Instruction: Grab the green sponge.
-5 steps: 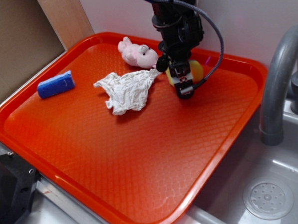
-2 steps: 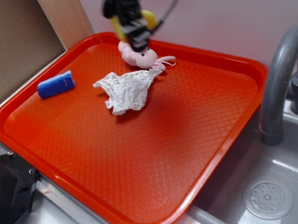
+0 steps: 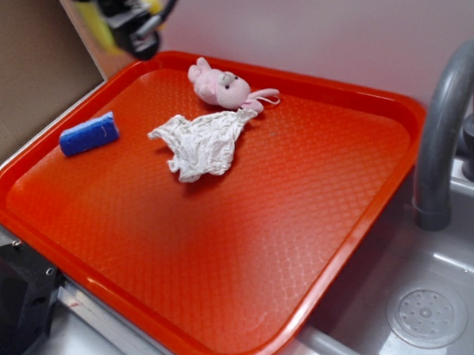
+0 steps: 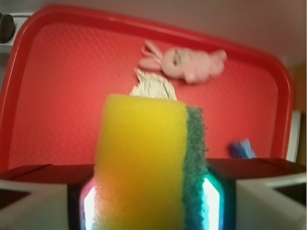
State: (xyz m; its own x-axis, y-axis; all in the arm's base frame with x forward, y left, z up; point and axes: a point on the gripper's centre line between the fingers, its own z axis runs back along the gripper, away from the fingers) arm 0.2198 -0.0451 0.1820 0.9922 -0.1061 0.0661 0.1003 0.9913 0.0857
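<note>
**Sponge clamped between the fingers, high over the tray's far corner**

The green sponge [image 4: 151,165] stands on end between the gripper [image 3: 134,28] fingers, yellow foam against one pad, dark green scouring layer against the other; the fingers are clamped on it from both sides; below and beyond the fingertips lies the orange tray [image 3: 317,197]; on it sit the white cloth [image 3: 203,143], the pink plush rabbit [image 3: 220,85] just beside it, and the blue block [image 3: 88,133] well apart.

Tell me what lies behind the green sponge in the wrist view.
Behind the green sponge, held by the gripper, the white cloth peeks over its top edge; most of the cloth is covered. Farther back lie the pink bunny and orange tray.
</note>
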